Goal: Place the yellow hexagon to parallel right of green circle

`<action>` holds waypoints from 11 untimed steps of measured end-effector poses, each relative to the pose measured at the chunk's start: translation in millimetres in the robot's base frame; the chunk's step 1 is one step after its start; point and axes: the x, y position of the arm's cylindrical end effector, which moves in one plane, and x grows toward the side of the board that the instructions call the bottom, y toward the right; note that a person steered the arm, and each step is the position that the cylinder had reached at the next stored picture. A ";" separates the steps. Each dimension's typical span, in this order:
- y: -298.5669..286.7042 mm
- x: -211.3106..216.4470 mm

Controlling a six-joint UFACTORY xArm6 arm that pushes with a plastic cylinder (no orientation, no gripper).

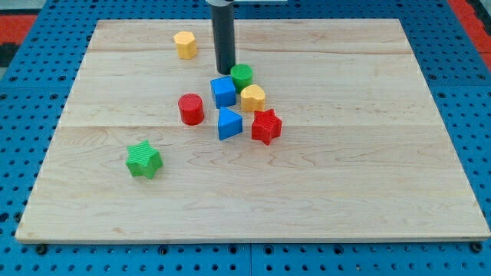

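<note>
The yellow hexagon (pixel 185 44) sits near the board's top, left of centre. The green circle (pixel 242 75) sits to its lower right, in a cluster of blocks. My tip (pixel 225 72) rests on the board just left of the green circle, close to or touching it, and right of and below the yellow hexagon. The dark rod rises from the tip to the view's top.
A blue cube (pixel 223 92) lies just below my tip. A yellow rounded block (pixel 253 98), a blue triangle (pixel 229 123) and a red star (pixel 266 126) crowd below the green circle. A red cylinder (pixel 191 109) and a green star (pixel 143 159) lie further left. The wooden board (pixel 345 176) lies on a blue pegboard.
</note>
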 end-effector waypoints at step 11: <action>131.4 -50.1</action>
